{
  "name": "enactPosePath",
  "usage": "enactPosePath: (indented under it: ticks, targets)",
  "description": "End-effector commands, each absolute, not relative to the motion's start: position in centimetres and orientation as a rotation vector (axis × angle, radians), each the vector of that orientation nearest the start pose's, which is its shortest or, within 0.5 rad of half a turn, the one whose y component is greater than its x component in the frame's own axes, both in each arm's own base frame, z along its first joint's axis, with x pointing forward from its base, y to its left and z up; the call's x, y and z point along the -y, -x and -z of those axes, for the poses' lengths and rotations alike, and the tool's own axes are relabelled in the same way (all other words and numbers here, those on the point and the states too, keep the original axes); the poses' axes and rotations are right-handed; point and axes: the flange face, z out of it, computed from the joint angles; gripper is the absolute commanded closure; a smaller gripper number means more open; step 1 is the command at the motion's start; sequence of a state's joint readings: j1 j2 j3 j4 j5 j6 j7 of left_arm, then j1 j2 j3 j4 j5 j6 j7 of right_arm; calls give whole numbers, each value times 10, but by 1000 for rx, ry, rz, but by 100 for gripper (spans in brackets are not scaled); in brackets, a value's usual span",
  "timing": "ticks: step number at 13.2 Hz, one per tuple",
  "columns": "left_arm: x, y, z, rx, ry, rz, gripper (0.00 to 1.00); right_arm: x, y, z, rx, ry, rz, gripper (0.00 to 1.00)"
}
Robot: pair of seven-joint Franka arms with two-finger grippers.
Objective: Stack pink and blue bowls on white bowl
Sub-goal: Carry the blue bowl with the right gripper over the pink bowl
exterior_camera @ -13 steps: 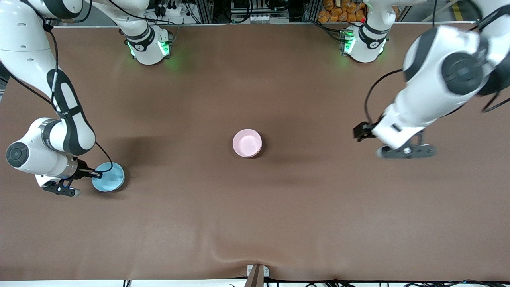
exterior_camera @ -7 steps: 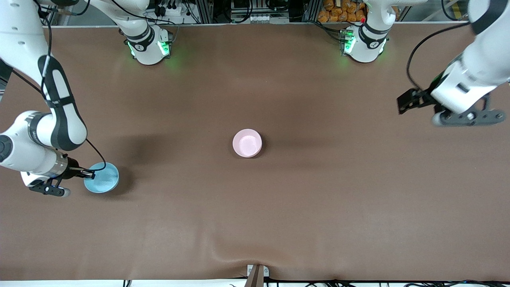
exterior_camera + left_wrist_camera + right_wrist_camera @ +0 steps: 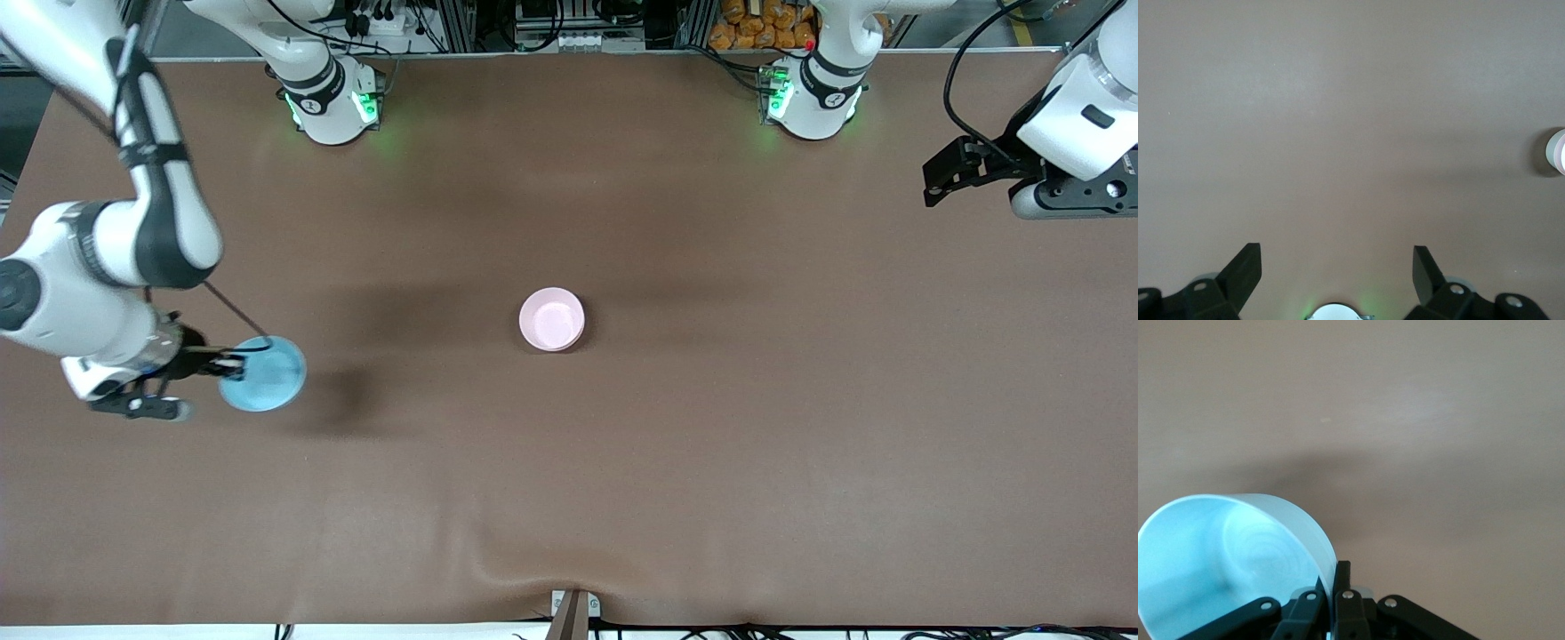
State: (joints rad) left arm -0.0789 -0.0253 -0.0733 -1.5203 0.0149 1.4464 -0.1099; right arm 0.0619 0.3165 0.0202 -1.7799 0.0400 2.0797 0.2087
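The light blue bowl (image 3: pixel 264 373) hangs tilted above the table near the right arm's end, its shadow lying on the cloth beside it. My right gripper (image 3: pixel 233 363) is shut on its rim. In the right wrist view the fingers (image 3: pixel 1331 577) pinch the wall of the blue bowl (image 3: pixel 1225 560). The pink bowl (image 3: pixel 551 318) sits upright mid-table. At the edge of the left wrist view it shows as a round bowl (image 3: pixel 1557 152) with a whitish outer wall. I cannot tell the white bowl apart from it. My left gripper (image 3: pixel 1071 203) is open and holds nothing (image 3: pixel 1336 267), high over the left arm's end.
A brown cloth (image 3: pixel 711 462) covers the whole table, with a raised wrinkle near the front edge. Both arm bases (image 3: pixel 333 107) stand along the edge farthest from the front camera. A small metal bracket (image 3: pixel 573 609) sits at the front edge.
The right arm has lifted the blue bowl off the table and carried it a little toward the middle. The left arm has drawn back up toward its own end.
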Motion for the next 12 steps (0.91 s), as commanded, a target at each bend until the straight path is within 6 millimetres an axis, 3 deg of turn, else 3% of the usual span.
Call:
enactPosePath:
  ticks: [1,3,5,9,12]
  targets:
    - [51,-532,-651,-127,3164,-46,0,-170,-604,-393,-369,3080,-22,100]
    - [46,-533,-653,-128,3165,-38,0,-248,-585,-389,-498,3039,35,100]
    - [44,-533,-650,-114,3157,-47,0,-295,-571,-376,-600,2996,65,100]
    - [42,-534,-653,-115,3137,-34,0,-348,-555,-342,-724,2845,-75,100]
    - [40,-534,-651,-96,3139,-43,0,-378,-535,-319,-689,2855,-124,100]
